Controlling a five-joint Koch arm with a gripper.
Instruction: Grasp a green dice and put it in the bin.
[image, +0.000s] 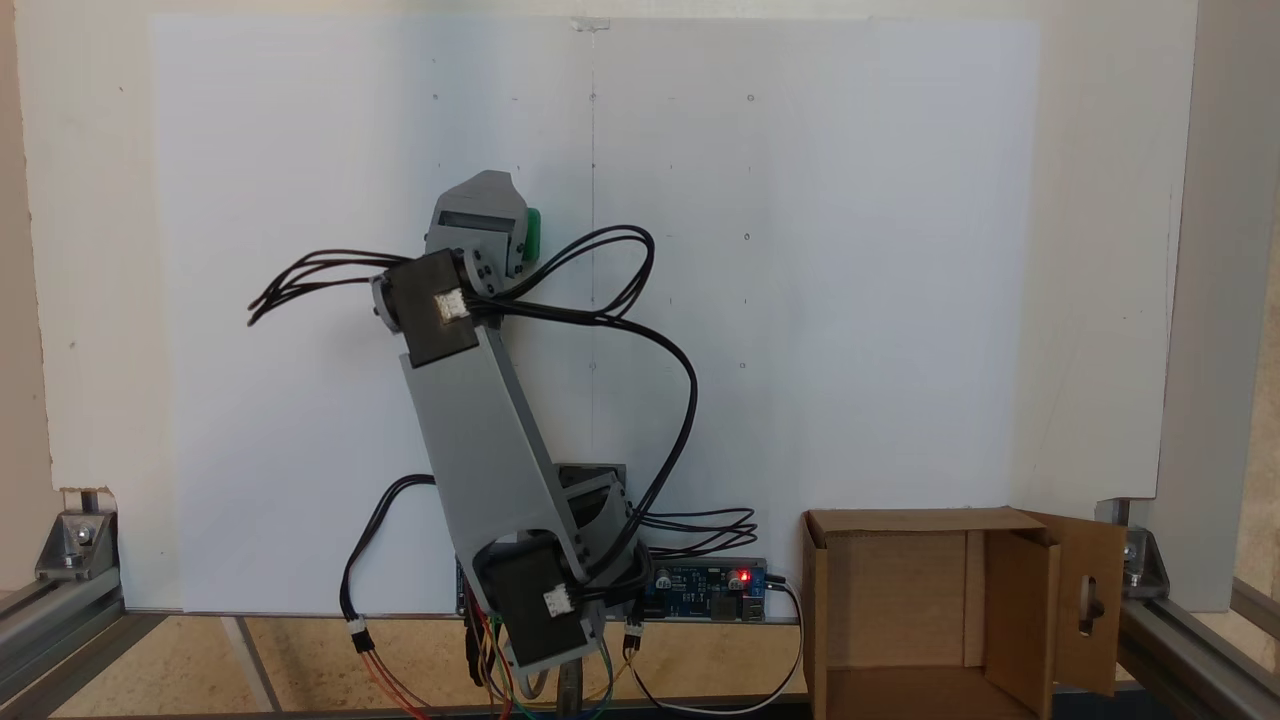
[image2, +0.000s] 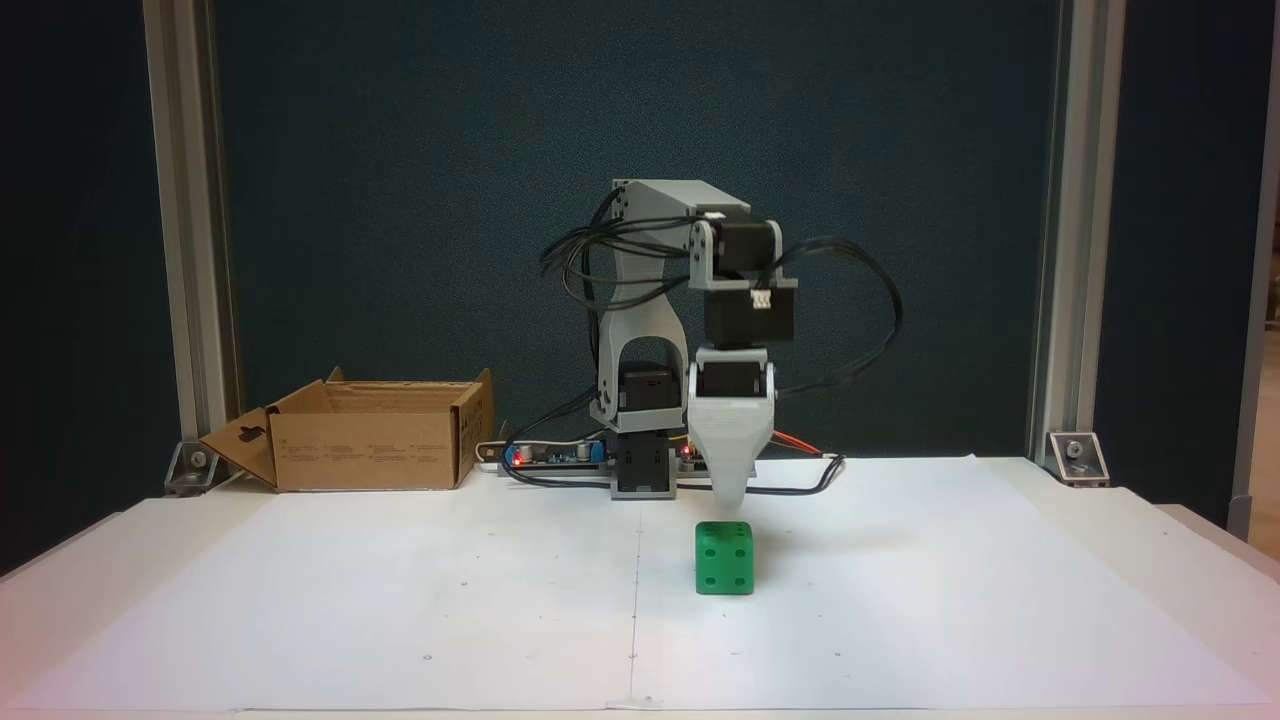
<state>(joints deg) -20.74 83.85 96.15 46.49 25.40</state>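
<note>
The green dice (image2: 724, 558) rests on the white paper in a fixed view, a four-pip face towards the camera. My gripper (image2: 731, 498) points straight down, its tapered grey tip just above the dice's top edge. Only one finger shows, the other lying behind it. From above, the gripper (image: 487, 222) covers most of the dice (image: 534, 232), and a green sliver sticks out on its right. The bin (image: 930, 610), an open brown cardboard box with a slotted flap, stands at the bottom right beside the arm's base. In the other fixed view the bin (image2: 370, 435) is at the back left.
A white paper sheet (image2: 400, 600) covers the table. A controller board (image: 705, 585) with a red light and loose black cables (image: 620, 320) sits by the arm's base. Aluminium frame posts (image2: 185, 240) stand at the table's back corners.
</note>
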